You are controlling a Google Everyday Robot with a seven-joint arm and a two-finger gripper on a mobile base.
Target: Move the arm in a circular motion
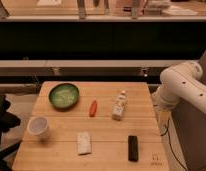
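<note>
Looming beside the right edge of the bench [105, 127], the arm [185, 86] shows 2 thick white segments bent at a joint. Its gripper is out of sight from where I stand, so I cannot tell its state. 6 things lie on the bench: green bowl [64, 95], small red object [93, 108], white bottle [119, 105], white cup [38, 127], pale packet [84, 142], black bar [133, 148].

Arm [183, 84] cut off R; end effector unseen.

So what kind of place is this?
Probably an office kitchen or cafe area used for robot trials: a wooden table holding a green bowl and bottle, a long counter behind, a white arm at right, its hand out of view.
</note>
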